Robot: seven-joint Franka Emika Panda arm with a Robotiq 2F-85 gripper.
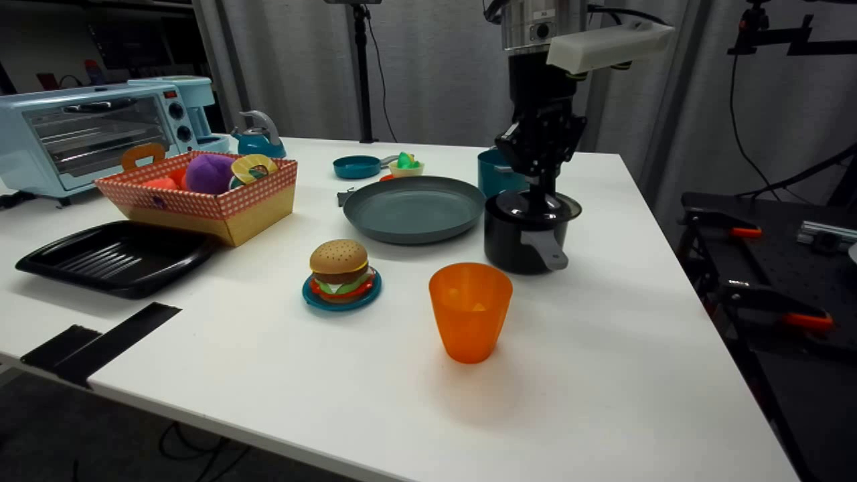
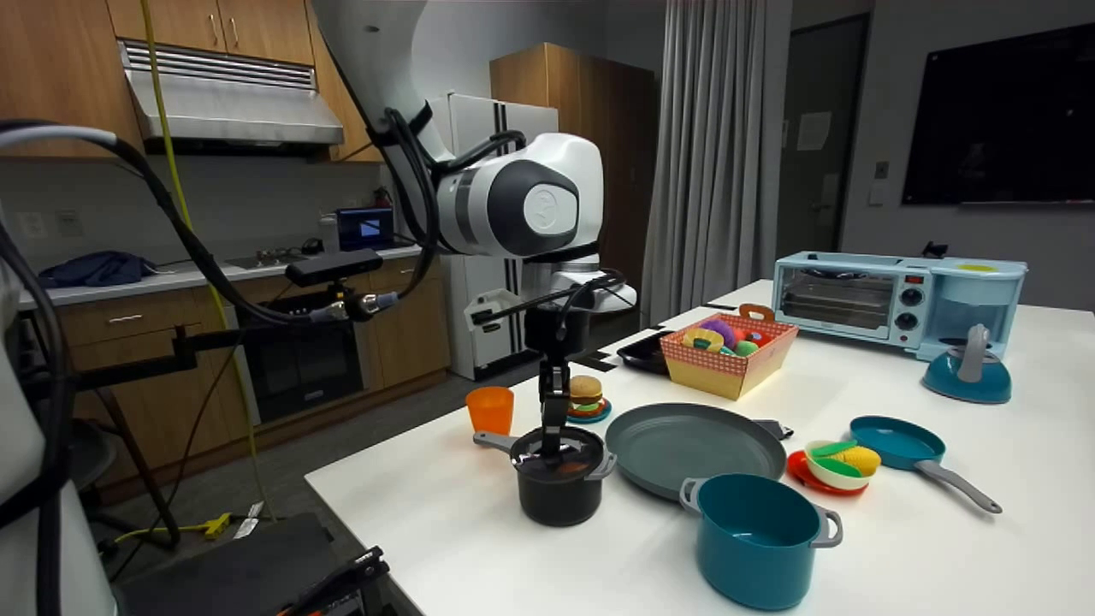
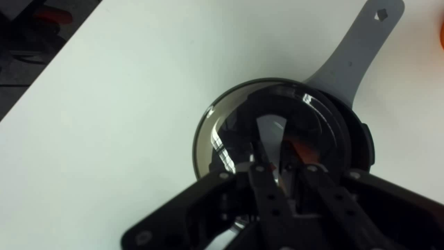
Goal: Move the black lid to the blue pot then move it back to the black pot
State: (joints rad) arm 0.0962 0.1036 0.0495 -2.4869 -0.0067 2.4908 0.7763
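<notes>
The black lid (image 1: 514,203) lies over the mouth of the black pot (image 1: 503,242), shifted to one side. In the wrist view a dark strip of the black pot (image 3: 361,146) shows past the edge of the lid (image 3: 298,100). My gripper (image 1: 539,191) points straight down and is shut on the lid's knob; its fingers, seen in the wrist view, flank a grey piece at the lid's centre. Whether the lid touches the rim all round cannot be made out. The blue pot (image 2: 757,547) stands uncovered beside the black pot; in an exterior view the arm partly hides it.
A large grey plate (image 2: 684,445) sits close to both pots. An orange cup (image 1: 471,311) stands near the black pot's long handle (image 3: 353,52). Farther off are a toy burger (image 1: 339,271), a basket (image 1: 221,194), a black tray (image 1: 120,258) and a teal pan (image 2: 898,441).
</notes>
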